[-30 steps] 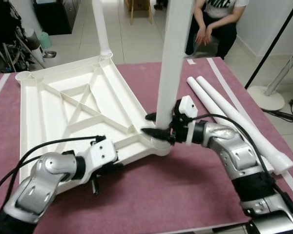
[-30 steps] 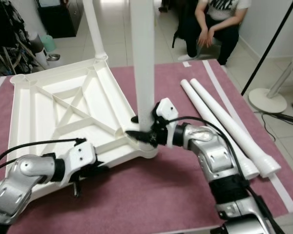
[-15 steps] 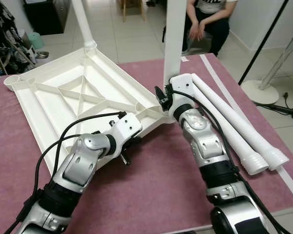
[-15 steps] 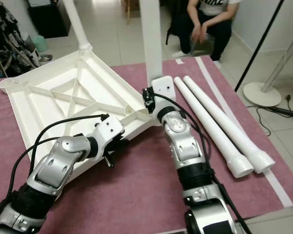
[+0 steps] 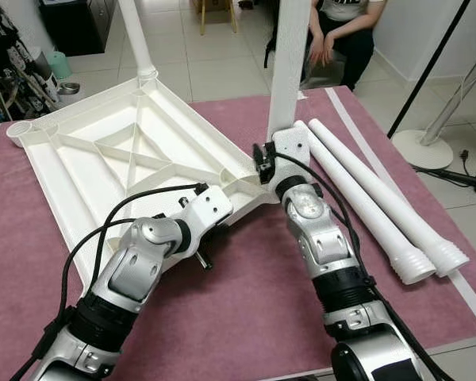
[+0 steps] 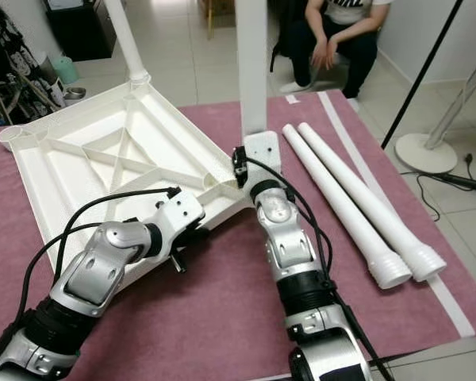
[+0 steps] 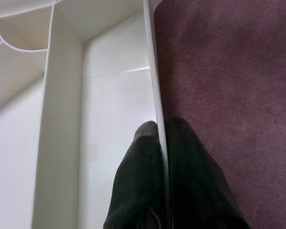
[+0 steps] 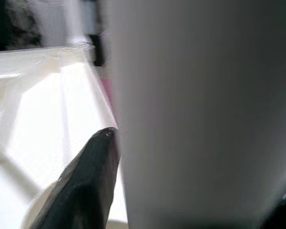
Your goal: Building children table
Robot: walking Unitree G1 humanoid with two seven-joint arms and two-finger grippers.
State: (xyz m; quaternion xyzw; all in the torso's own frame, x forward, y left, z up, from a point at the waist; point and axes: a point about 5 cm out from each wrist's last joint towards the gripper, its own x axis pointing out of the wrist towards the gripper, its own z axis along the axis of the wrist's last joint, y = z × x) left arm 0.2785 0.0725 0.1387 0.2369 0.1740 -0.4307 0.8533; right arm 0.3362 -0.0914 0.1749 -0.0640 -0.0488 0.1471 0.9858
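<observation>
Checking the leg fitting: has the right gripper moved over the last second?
Yes. The right gripper swung from the right side of the upright white plastic leg toward the near side.

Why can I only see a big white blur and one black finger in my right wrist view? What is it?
Observer: That blur is a table leg standing upright at the near corner of the upside-down white tabletop. The right gripper is clamped around it.
Operator: What's my other arm doing?
Observer: The left gripper is pinching the tabletop's thin rim, one finger on each side.
Operator: Any more legs?
Observer: One leg is fitted at the far corner, and two loose legs lie on the maroon mat to the right.
</observation>
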